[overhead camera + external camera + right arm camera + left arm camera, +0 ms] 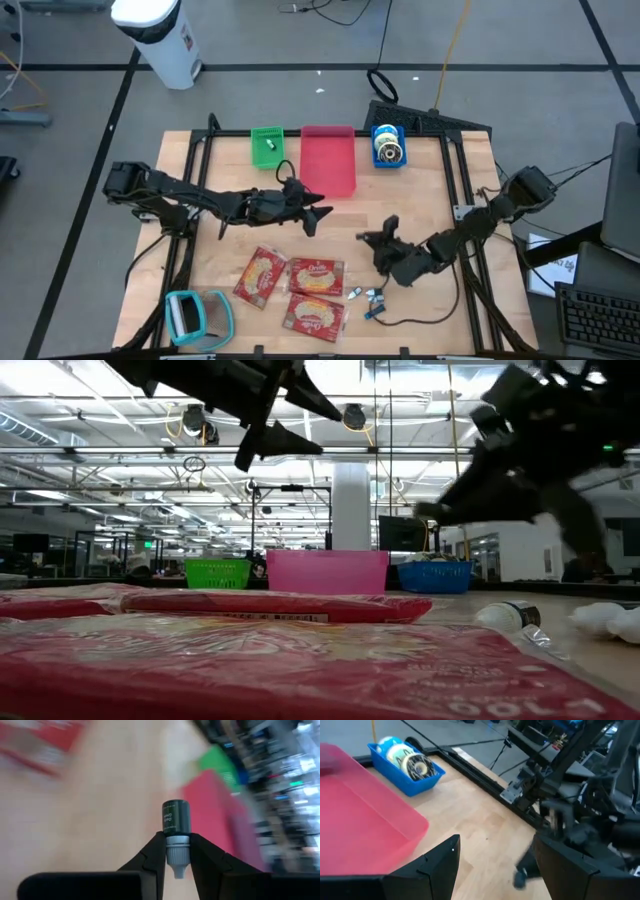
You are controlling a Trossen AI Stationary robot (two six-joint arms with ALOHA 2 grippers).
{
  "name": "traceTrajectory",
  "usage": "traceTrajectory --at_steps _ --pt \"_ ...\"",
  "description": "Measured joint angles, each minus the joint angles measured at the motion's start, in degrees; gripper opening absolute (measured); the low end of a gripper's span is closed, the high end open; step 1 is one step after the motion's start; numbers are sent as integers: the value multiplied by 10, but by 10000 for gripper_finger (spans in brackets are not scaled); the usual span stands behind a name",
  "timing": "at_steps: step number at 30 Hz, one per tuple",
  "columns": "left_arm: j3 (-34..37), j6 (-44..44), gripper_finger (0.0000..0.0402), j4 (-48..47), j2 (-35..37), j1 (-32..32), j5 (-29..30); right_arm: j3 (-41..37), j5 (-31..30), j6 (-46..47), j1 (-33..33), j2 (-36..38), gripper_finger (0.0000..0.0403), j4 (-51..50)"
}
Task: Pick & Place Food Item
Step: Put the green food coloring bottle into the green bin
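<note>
Three red food packets (316,277) lie flat on the wooden table near its front edge, also seen close up in the low view (270,605). My right gripper (176,851) hovers right of centre (378,240), shut on a small dark-green bottle (175,817) with a grey cap. My left gripper (318,212) hangs open above the table's middle, in front of the pink bin (328,160), with nothing between its fingers (440,865). My right gripper pinches the bottle's grey ribbed cap end (176,854) between its two fingertips. The dark-green body sticks out past the fingertips, in line with the fingers. The fingers point slightly downward toward the table's left. The bottle is lifted clear of the table.
A green bin (267,146), the pink bin and a blue bin (388,146) holding tape rolls stand along the far edge. A few small bottles and bits (365,296) lie right of the packets. A teal-rimmed clear container (195,316) sits at the front left.
</note>
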State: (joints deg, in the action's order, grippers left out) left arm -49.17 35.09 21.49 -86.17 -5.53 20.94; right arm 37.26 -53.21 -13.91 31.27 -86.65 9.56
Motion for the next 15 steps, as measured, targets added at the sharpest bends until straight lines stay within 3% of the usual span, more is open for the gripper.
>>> traceTrajectory --at_steps 8,12,15 --pt "0 41 253 155 -111 -2 -24 1 -6 -203 -60 1 53 180" --pt "0 43 253 207 -147 -1 -54 1 -5 -254 -79 1 55 229" --pt "0 45 253 237 -165 -2 -69 1 30 -261 -97 1 54 236"
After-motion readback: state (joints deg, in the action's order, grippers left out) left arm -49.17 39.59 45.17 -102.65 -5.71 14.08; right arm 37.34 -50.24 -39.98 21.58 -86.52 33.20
